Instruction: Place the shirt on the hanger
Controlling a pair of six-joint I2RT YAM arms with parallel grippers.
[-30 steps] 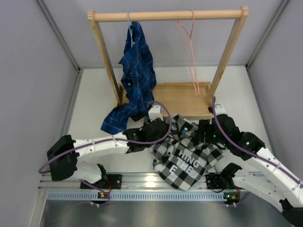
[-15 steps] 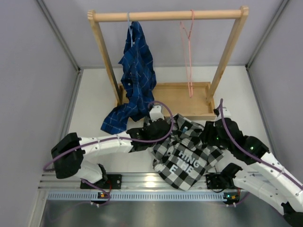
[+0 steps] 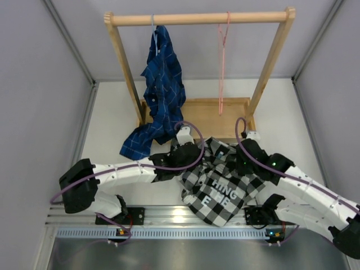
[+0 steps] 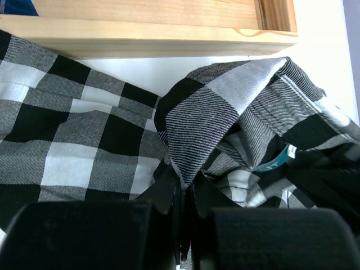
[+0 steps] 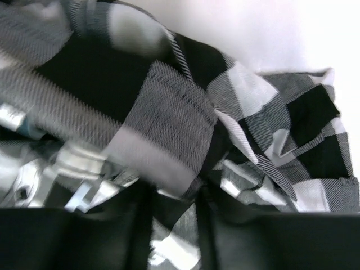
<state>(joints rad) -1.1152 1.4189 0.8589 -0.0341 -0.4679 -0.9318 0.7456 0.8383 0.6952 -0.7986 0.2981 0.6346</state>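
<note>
The black-and-white checked shirt (image 3: 225, 188) lies crumpled on the table near the arm bases, its white lettering facing up. My left gripper (image 3: 194, 156) is shut on a raised fold of the shirt (image 4: 214, 112) near the collar; the jaws pinch the cloth tightly (image 4: 187, 194). My right gripper (image 3: 241, 160) is at the shirt's right upper edge, its jaws closing on a thick bunch of the fabric (image 5: 169, 140). The pink hanger (image 3: 221, 73) hangs from the rail at the back, apart from both grippers.
A wooden rack (image 3: 197, 18) stands at the back on a wooden tray base (image 3: 208, 118), whose near edge shows in the left wrist view (image 4: 140, 28). A dark blue plaid shirt (image 3: 163, 84) hangs on a pale hanger (image 3: 153, 25) at the rack's left.
My right gripper has come down over the shirt's right edge. The pink hanger has turned edge-on. The left gripper has hardly moved.
</note>
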